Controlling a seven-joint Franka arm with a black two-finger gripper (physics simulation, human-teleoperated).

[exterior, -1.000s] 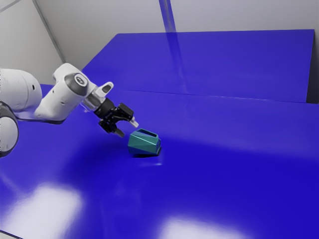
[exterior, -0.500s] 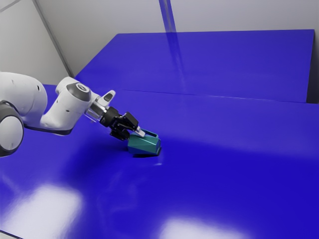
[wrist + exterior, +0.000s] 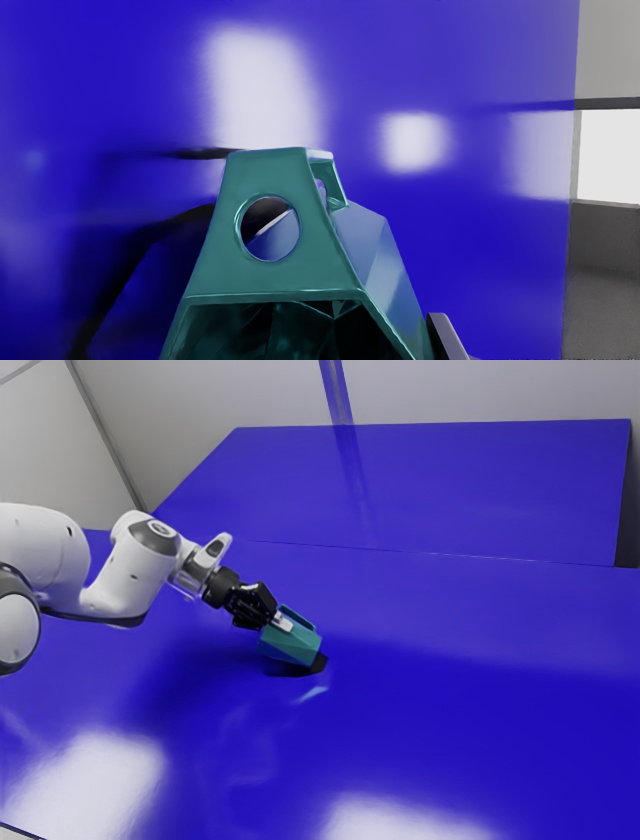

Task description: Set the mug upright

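Note:
The teal faceted mug (image 3: 290,644) is tilted in the exterior view, its far end lower and its handle loop on the upper side, with a dark shadow beneath. My gripper (image 3: 277,624) is shut on its nearer end, a pale fingertip against its side. In the wrist view the mug (image 3: 272,275) has its dark opening towards my hand and a round hole in a flat teal face. My gripper (image 3: 295,350) has one finger (image 3: 446,336) along the mug's outer side; the other finger is hidden.
The glossy blue table (image 3: 450,710) spreads around the mug, with bright reflections on it. A raised blue panel (image 3: 480,490) stands behind, against a grey wall (image 3: 230,395). Grey surfaces (image 3: 605,240) lie past the table's edge in the wrist view.
My gripper came down to the mug and took hold of it. Since half a second ago the mug has tipped from lying level, its end near my hand rising.

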